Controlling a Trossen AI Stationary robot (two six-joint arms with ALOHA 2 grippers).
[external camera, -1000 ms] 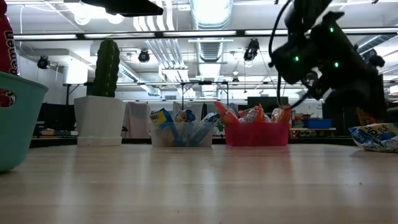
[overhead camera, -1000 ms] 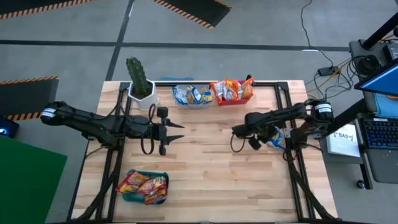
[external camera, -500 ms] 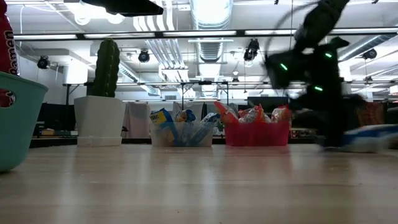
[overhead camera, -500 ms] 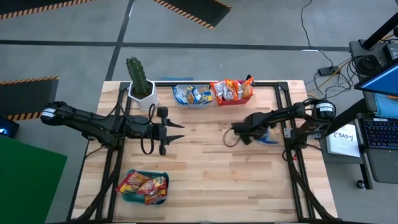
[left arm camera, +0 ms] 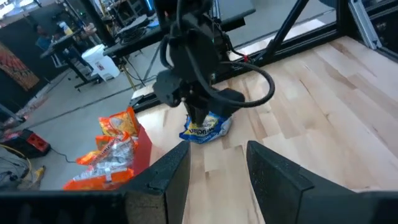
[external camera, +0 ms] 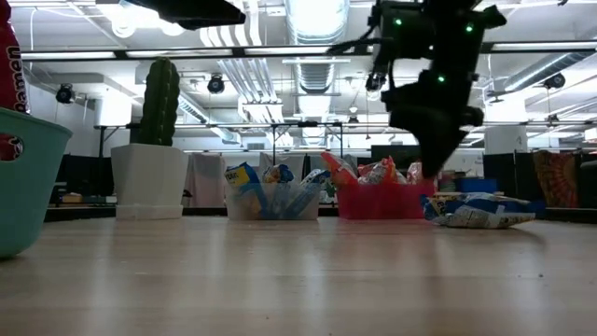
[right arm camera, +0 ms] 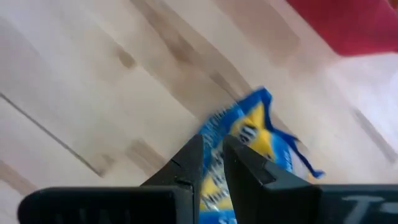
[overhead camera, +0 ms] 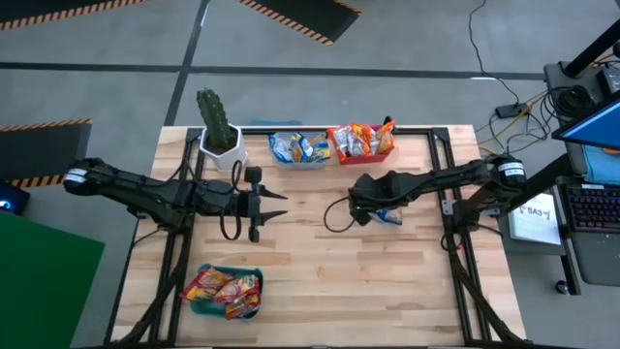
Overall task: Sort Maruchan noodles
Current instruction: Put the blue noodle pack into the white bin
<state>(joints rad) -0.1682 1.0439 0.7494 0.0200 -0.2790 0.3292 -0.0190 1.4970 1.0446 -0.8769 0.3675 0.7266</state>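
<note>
Left arm: extended from 9 o'clock toward table centre, left claw spread open, pointing to 3 o'clock, empty. Right arm: extended from 3 o'clock inward, wrist bent down, right claw pinched nearly closed on a packet edge.

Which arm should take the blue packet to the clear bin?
Right. The right gripper is already at the blue-white packet, fingers pinching its edge, below the red bin. The left gripper waits open, farther across the table.

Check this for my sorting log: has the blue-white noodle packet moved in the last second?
Yes. The blue-white packet, pinched in the right claw, was dragged from the table's right edge toward its middle, below the red bin.
</note>
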